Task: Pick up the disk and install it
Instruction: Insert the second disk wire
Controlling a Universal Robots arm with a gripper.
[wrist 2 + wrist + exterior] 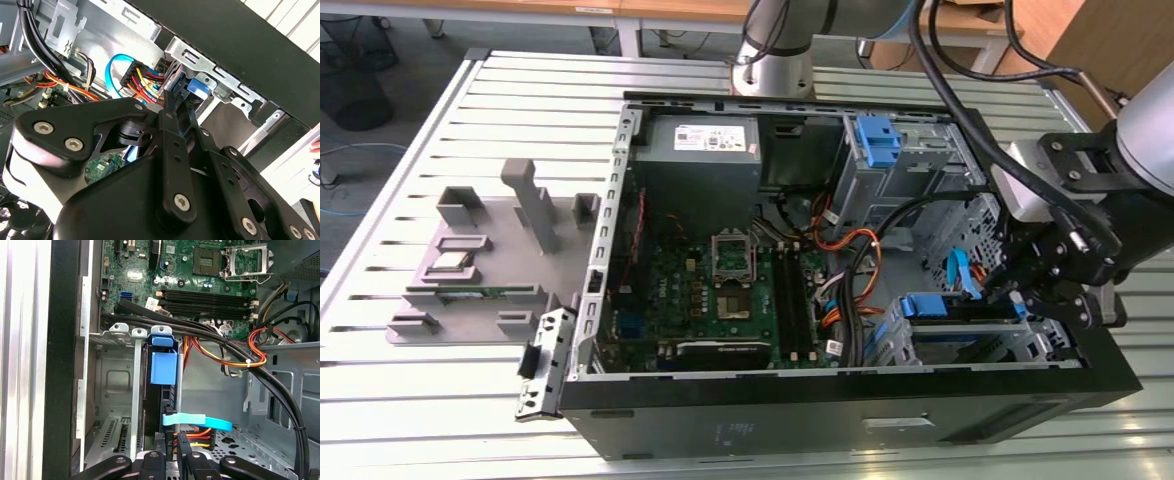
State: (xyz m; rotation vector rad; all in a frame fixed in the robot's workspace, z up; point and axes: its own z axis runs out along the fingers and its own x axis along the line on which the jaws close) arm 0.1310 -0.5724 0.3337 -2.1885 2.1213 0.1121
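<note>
Disk: the flat hard drive in its blue plastic carrier bracket point(164, 367) stands on edge in the metal drive cage point(115, 390) at the front corner of the open black computer case point(720, 425); in the first wrist view it shows as a thin dark slab with the blue bracket tab on its end.
Long axis: in the first wrist view the disk's long edge runs from the blue tab, which faces the green motherboard point(200, 275), back to the end where the cables plug in, close to the pincer.
Exterior view of disk: the blue bracket point(941, 307) sits in the cage on the exterior view's right side of the case, beneath the arm's wrist.
Connectors: a light blue flat data cable point(197, 421) and a bundle of red, yellow and orange power wires point(197, 432) meet the near end of the disk.
Pincer: the black metal pincer point(176, 107) has its fingers drawn close together at the tip, right against the blue bracket point(197, 86) in the second wrist view; whether they clamp the bracket I cannot tell.
Counter: the case lies on its side on a grey slatted metal counter point(520, 100).
Other: a grey plastic fixture point(494, 250) sits on the counter, right beside the case, to the exterior view's left.
</note>
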